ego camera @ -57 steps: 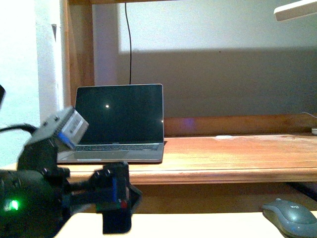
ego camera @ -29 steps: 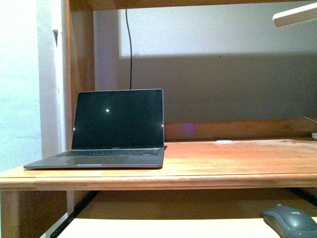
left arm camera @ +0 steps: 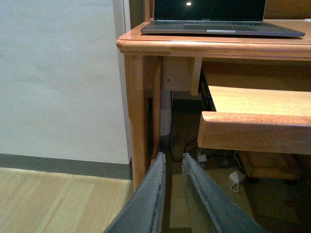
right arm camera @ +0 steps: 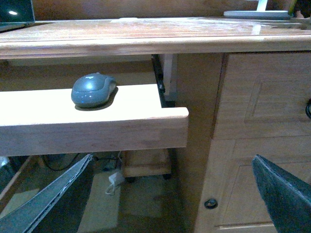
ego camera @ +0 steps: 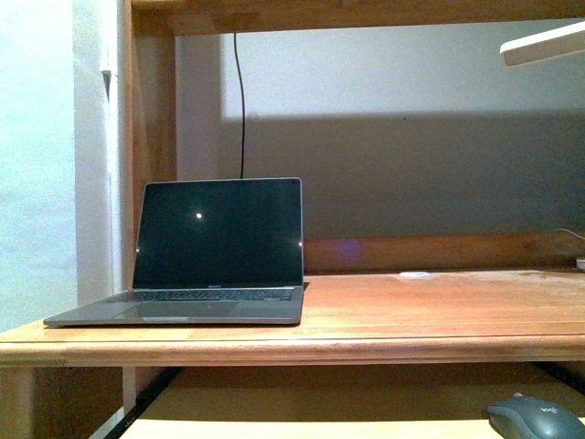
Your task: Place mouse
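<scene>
The left gripper (left arm camera: 173,160) hangs low in front of the desk (ego camera: 393,320), below its left front corner and near the desk leg (left arm camera: 137,111). Its fingers are drawn almost together with only a slim gap, and they touch and hold nothing. The right gripper (right arm camera: 171,156) is spread wide and empty, below the front lip of the pull-out shelf (right arm camera: 97,131) that slides under the desk top.

The mouse (right arm camera: 93,90) lies on that shelf, under the desk top's right part and set back from the shelf's front edge; the front view cuts it off at the bottom (ego camera: 539,419).

Earlier the left arm filled the lower left of the front view, in front of the laptop (ego camera: 219,247). Now neither arm shows there, and laptop and mouse sit lower in the picture, while the mouse keeps its spot on the shelf.

The laptop stands open on the desk top's left end. The rest of the top is bare wood, apart from a small white disc (ego camera: 414,274) near the back and a white lamp base at the back right. Beside the shelf's right end stands the desk's drawer cabinet (right arm camera: 252,97).
</scene>
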You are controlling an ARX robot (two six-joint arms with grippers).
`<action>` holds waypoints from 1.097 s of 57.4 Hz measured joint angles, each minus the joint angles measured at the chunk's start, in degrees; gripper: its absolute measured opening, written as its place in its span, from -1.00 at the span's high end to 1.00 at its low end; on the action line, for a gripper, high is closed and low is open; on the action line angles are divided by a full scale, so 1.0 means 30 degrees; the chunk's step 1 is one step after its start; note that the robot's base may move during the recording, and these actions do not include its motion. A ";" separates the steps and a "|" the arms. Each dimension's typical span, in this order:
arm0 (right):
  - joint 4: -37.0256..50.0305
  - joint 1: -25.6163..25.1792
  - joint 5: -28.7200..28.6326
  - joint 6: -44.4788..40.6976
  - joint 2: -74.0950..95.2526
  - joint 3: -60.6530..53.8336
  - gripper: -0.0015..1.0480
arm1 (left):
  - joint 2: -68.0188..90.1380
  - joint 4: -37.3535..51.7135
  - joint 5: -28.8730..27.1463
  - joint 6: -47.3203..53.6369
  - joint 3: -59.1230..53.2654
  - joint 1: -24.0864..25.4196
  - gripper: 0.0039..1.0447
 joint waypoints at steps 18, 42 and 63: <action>0.6244 0.5187 0.1297 0.1690 0.9938 0.3351 -0.86 | -0.1268 -0.0087 0.2667 -0.0073 -0.1180 0.2929 0.95; 1.2101 0.9041 0.4452 -0.1472 2.4378 1.0987 -0.86 | -0.1362 -0.0087 0.2667 -0.0117 -0.1180 0.2936 0.21; 1.0200 0.8138 0.5195 -0.3490 2.7671 1.3427 -0.86 | -0.1362 -0.0087 0.2659 -0.0117 -0.1180 0.2936 -0.86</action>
